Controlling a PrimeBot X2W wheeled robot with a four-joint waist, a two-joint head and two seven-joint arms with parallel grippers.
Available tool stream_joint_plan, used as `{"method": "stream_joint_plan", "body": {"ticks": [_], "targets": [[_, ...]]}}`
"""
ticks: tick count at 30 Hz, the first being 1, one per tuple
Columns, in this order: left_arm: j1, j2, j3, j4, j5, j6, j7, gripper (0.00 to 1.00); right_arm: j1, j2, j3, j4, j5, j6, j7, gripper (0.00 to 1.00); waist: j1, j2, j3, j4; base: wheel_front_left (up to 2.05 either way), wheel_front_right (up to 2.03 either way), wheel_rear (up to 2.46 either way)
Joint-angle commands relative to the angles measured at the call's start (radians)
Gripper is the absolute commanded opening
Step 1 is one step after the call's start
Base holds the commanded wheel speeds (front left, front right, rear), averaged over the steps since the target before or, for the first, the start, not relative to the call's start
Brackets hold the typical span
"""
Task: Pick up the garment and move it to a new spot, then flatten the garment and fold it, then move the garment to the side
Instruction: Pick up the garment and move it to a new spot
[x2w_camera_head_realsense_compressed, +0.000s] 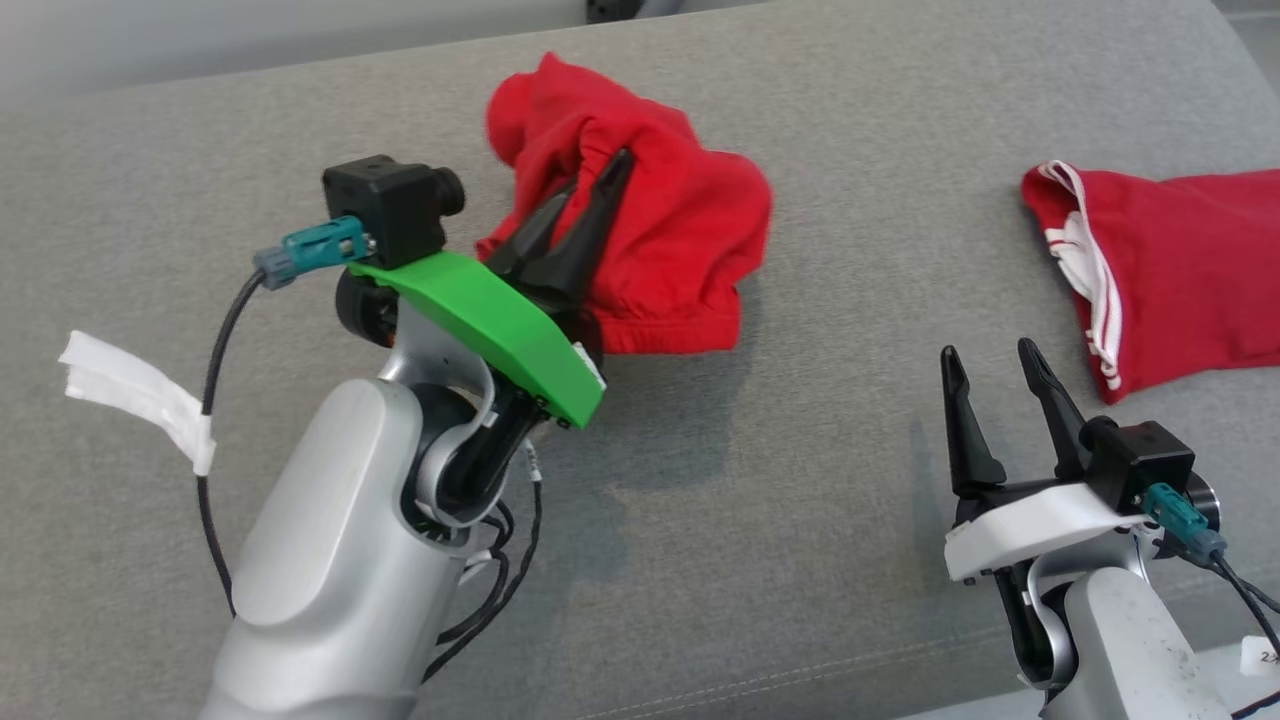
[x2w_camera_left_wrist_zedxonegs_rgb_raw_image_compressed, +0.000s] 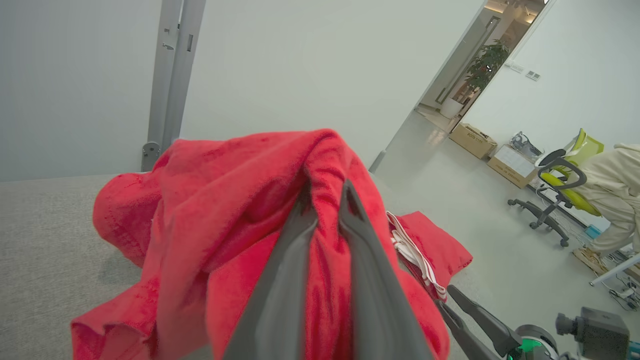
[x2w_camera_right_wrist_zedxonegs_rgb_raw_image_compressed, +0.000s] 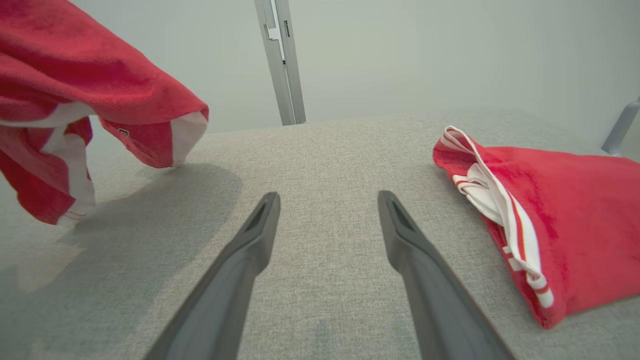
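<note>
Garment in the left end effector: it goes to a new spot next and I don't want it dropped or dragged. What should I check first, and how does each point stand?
1. Left end effector shut on the garment: ok, fabric is pinched between its fingers.
2. Garment fully off the surface: cannot tell; in the right wrist view its lowest hem hangs close to the cloth.
3. Right end effector open and holding nothing: ok.
4. Second garment apart from the held one: ok, it lies flat to the right.
5. Bare surface between the two garments for setting down: ok.
</note>
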Motion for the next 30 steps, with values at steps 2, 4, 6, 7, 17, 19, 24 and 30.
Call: {"method": "stream_joint_plan", "body": {"ticks": [2, 4, 6, 7, 17, 19, 24, 30], "targets": [[-0.006, -0.004, -0.035, -0.034, -0.007, 0.01, 0.034, 0.0, 0.003, 0.0, 0.003, -0.006, 0.019, -0.002, -0.003, 1.0, 0.0, 0.0109, 0.027, -0.125, 0.0, 0.0, 0.0], [-0.007, -0.004, -0.047, -0.012, -0.008, 0.02, 0.051, 0.0, 0.001, 0.0, 0.004, -0.008, 0.03, -0.002, -0.003, 1.0, 0.0, 0.0109, 0.038, -0.15, 0.0, 0.0, 0.0], [-0.009, 0.003, -0.058, 0.01, 0.004, 0.021, 0.059, 0.0, 0.0, 0.0, 0.005, -0.009, 0.036, -0.002, -0.003, 1.0, 0.0, 0.0109, 0.044, -0.161, 0.0, 0.0, 0.0], [-0.007, 0.006, -0.065, 0.038, 0.006, 0.022, 0.068, 0.0, -0.002, 0.0, 0.005, -0.01, 0.039, -0.002, -0.003, 1.0, 0.0, 0.0109, 0.049, -0.171, 0.0, 0.0, 0.0], [-0.021, 0.089, -0.027, 0.387, 0.042, 0.049, 0.015, 0.0, 0.011, 0.0, 0.011, -0.008, 0.052, -0.002, -0.003, 1.0, 0.0, 0.0109, 0.052, -0.203, 0.0, 0.0, 0.0], [-0.028, 0.106, -0.022, 0.445, 0.047, 0.052, -0.004, 0.0, 0.017, 0.0, 0.011, -0.004, 0.046, -0.002, -0.003, 1.0, 0.0, 0.0109, 0.046, -0.195, 0.0, 0.0, 0.0], [-0.047, 0.114, -0.017, 0.563, 0.06, 0.05, -0.065, 0.14, 0.023, -0.001, 0.013, 0.005, 0.032, -0.002, -0.003, 1.0, 0.0, 0.0109, 0.029, -0.167, 0.0, 0.0, 0.0], [-0.055, 0.099, -0.035, 0.66, 0.089, 0.038, -0.151, 1.0, 0.03, -0.001, 0.016, 0.014, 0.016, -0.002, -0.003, 1.0, 0.0, 0.0109, 0.002, -0.136, 0.0, 0.0, 0.0]]}}
